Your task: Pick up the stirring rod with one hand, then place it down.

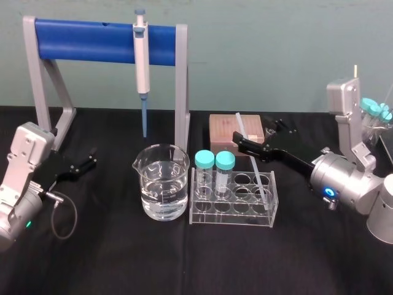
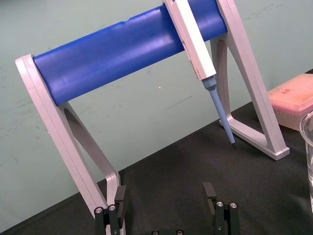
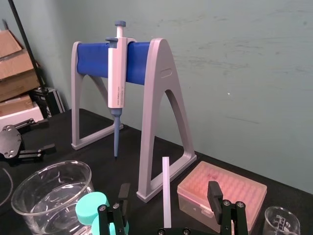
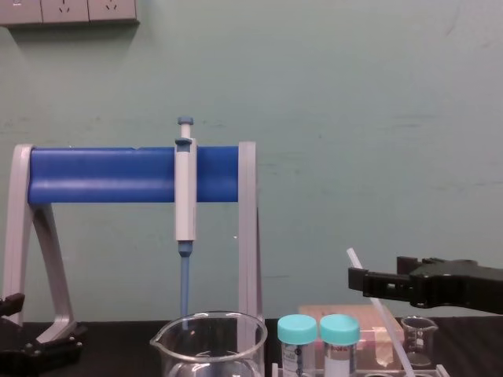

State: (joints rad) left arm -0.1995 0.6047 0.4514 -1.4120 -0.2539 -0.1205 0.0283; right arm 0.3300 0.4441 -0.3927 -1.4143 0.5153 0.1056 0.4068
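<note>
The stirring rod [image 1: 253,161] is a thin white translucent stick. It leans with its lower end in the clear test tube rack [image 1: 233,209] and its top slanting back over the pink box. My right gripper [image 1: 255,136] reaches in from the right at the rod's upper part. It is open, and in the right wrist view its fingers [image 3: 213,193] stand wide on either side of the rod [image 3: 166,191] without touching it. The chest view shows the right gripper [image 4: 363,280] level with the rod's upper end [image 4: 355,261]. My left gripper [image 1: 86,165] rests open [image 2: 165,196] at the table's left.
A glass beaker of water [image 1: 161,181] stands left of the rack, which holds two teal-capped tubes [image 1: 215,161]. Behind it, a grey and blue stand [image 1: 92,40] carries a hanging pipette [image 1: 142,61]. A pink tip box [image 1: 236,129] sits behind the rack, and a small beaker [image 4: 416,338] stands near it.
</note>
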